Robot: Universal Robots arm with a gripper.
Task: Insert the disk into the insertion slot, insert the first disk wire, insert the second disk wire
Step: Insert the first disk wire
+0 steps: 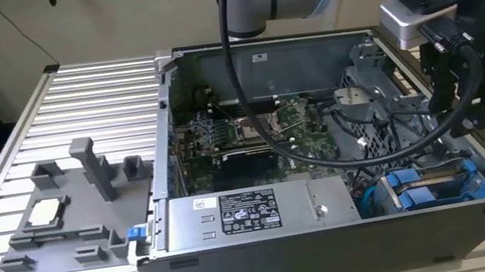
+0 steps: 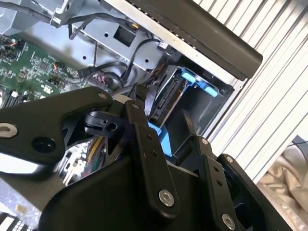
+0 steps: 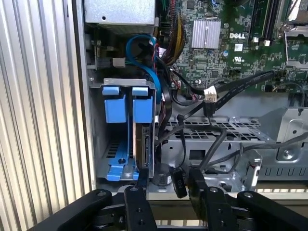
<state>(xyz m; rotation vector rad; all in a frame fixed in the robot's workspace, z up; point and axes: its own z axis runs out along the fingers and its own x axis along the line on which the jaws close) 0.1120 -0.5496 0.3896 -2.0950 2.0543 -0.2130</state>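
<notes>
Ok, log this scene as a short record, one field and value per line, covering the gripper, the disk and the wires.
gripper: open, over the drive cage
disk: on edge in its blue carrier, seated in the cage
insertion slot: holds the disk
second blue carrier: beside the disk, same cage
black wire connector: loose, in the gap between the gripper's fingers
power supply: beside the cage in the computer case

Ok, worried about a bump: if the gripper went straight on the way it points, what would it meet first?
Likely the black wire connector hanging in line with the gap of the open gripper in the first wrist view; the grey drive cage stands behind it. Depth is unclear.
</notes>
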